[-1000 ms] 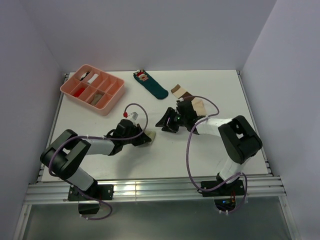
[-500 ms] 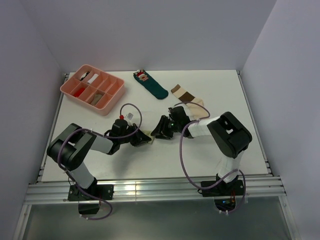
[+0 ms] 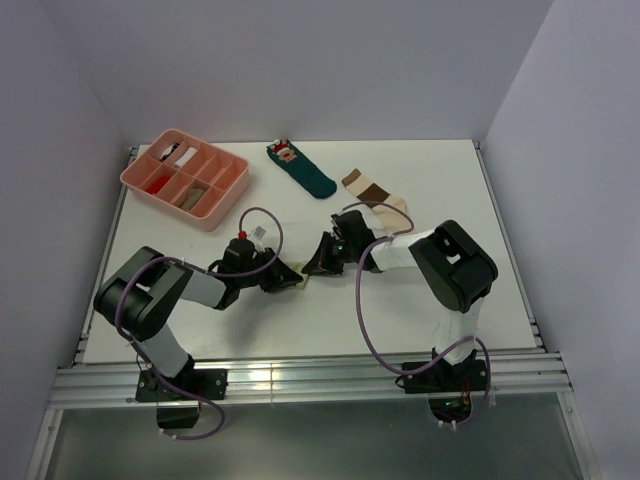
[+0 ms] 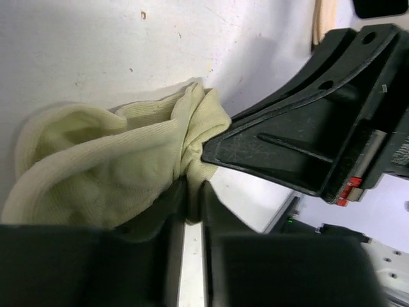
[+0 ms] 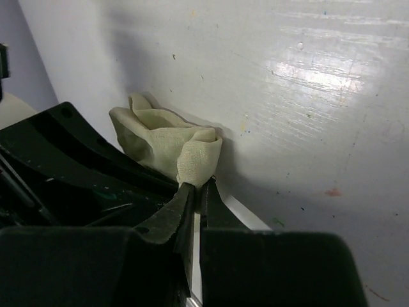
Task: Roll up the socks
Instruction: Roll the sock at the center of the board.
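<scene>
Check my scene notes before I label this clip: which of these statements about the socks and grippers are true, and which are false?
1. The right gripper pinches the plain sock. True.
2. The striped sock lies in the pink tray. False: it lies on the table, right of the teal sock.
3. The left gripper holds the teal sock. False: it grips the plain sock, and the teal sock lies untouched at the back.
4. Both grippers meet at one sock. True.

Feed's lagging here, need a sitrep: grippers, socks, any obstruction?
Left gripper and right gripper both shut on plain sock, bunched between them. Striped sock lies flat beyond right arm. Teal sock, pink tray clear of work.
</scene>
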Controlling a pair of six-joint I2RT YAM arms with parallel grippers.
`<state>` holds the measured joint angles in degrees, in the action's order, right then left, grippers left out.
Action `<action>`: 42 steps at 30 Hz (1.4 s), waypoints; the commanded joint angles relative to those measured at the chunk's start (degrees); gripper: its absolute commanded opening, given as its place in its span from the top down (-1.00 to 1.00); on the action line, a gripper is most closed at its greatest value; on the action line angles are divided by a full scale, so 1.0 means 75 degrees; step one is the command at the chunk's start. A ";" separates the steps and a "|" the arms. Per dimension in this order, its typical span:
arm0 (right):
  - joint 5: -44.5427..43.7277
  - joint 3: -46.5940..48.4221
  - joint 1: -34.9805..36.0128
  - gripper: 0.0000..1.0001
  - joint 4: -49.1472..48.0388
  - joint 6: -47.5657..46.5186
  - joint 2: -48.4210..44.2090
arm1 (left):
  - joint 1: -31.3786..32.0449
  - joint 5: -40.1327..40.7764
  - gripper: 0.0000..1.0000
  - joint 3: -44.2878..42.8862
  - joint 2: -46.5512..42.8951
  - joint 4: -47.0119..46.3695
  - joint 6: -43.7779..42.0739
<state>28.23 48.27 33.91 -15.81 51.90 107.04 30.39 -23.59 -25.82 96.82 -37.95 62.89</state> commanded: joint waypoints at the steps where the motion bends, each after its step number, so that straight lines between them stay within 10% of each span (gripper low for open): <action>1: -0.0950 0.0465 0.0061 1.00 0.1578 -0.0755 -0.0268 | 0.0060 0.0717 0.50 -0.0165 -0.0404 0.1215 -0.0801; 4: -0.1431 0.0957 0.0061 1.00 0.2715 -0.0955 -0.0339 | 0.0306 0.1478 0.08 -0.0469 -0.0837 0.2105 -0.1340; 11: -0.1982 0.1965 0.0154 1.00 0.4579 -0.1025 -0.0105 | 0.1652 0.4252 -0.12 -0.1361 -0.1763 0.3735 -0.2689; 24: -0.2522 0.2857 0.0424 1.00 0.5835 -0.1119 0.0153 | 0.4500 0.8053 -0.06 -0.3000 -0.0548 0.4486 -0.4658; 42: -0.2299 0.2787 0.0494 1.00 0.5765 -0.1084 0.0235 | 0.4959 0.9591 0.14 -0.4243 0.1306 0.5751 -0.4671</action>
<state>11.77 68.25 36.75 25.28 44.40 107.46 67.46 45.71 -55.37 104.51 0.97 28.21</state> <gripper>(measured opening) 0.031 0.434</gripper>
